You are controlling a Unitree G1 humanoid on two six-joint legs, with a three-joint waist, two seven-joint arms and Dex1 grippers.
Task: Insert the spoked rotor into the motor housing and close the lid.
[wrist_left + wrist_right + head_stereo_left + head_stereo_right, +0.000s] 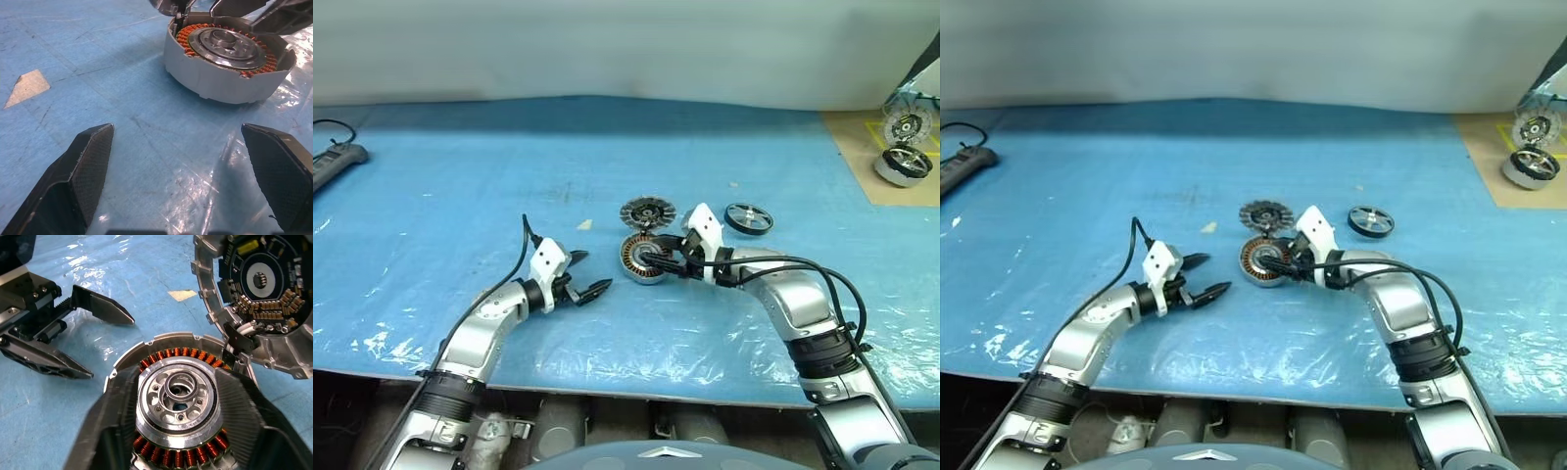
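While the motor housing (641, 258) lies at frame centre on the blue surface (460, 186), the right tool (656, 260) straddles it, fingers (244, 416) partly spread over its windings. Left tool (588, 276) gapes empty beside it; lid (647, 212) above, spoked rotor (748, 218) right.

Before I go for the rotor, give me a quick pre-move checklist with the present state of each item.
1. Motor housing upright, windings facing up: ok.
2. Housing cavity free of the right gripper: not ok, its fingers straddle the hub.
3. Right gripper's hold on the housing: cannot tell.
4. Spoked rotor free on the table, to the right of the housing: ok.
5. Left gripper open, empty, left of the housing: ok.
6. Lid lying just behind the housing: ok.
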